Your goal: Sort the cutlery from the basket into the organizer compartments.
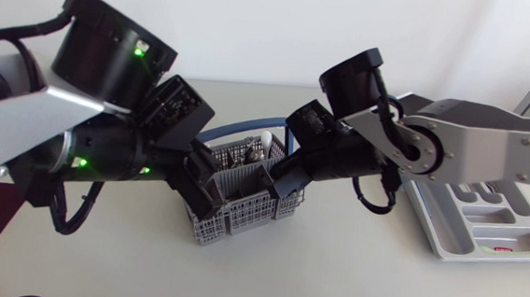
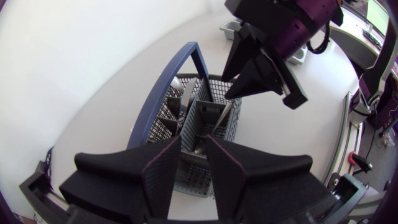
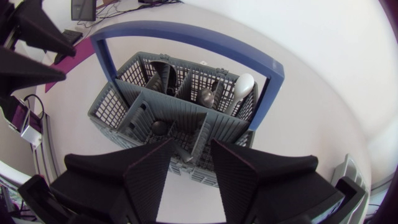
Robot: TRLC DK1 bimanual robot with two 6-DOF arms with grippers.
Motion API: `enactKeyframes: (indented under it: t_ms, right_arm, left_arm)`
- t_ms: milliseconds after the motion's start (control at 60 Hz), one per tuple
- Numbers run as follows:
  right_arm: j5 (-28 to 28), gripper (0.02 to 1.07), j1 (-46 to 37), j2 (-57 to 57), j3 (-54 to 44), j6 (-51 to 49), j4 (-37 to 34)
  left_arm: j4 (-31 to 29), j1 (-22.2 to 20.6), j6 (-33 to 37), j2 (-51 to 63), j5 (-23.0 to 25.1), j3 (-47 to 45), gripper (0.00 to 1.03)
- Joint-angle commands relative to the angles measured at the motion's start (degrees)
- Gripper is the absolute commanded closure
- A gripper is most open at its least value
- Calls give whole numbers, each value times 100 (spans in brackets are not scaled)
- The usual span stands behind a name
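Cutlery [image 1: 253,153] sits in the grey mesh basket [image 1: 232,223]; none of it is outside. Pieces stand roughly upright in the compts, long axes near vertical w/ a slight lean, working ends up but for one spoon, bowl down. White spoon [image 3: 244,87] is bowl-up in a corner compt of the basket, just beside one foot of the blue handle [image 3: 186,34]. Dark spoon [image 3: 207,96] stands next to it in the same row, bowl up too. Another dark piece [image 3: 163,71] leans in the next compt along that row. A round dark end [image 3: 160,127] shows in a compt on the near side of the basket's divider. Most shafts go down into the mesh and are hidden.

L gripper [image 2: 194,146] hangs over one end of the basket, fingers spread and clamping nothing; the basket's wall and a compt show through the gap. R gripper [image 3: 193,149] hangs over the opposite side of the basket, fingers parted too, holding nothing; the divider shows in its gap. Both point down at the basket, facing each other across it. Whether any fingertip touches the mesh: can't tell.

Light grey organizer [image 1: 498,226] lies well apart from the basket, on the R arm's [image 1: 471,144] side, partly under that arm.
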Motion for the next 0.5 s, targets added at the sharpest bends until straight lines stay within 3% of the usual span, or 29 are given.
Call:
enactKeyframes:
  t_ms: [0, 483]
  right_arm:
    - [87, 59, 49, 400, 350, 272, -217]
    - [-247, 59, -338, 954, 957, 615, -1298]
  left_arm:
    - [171, 110, 203, -132, 136, -372, 72]
    - [390, 171, 255, -308, 374, -697, 72]
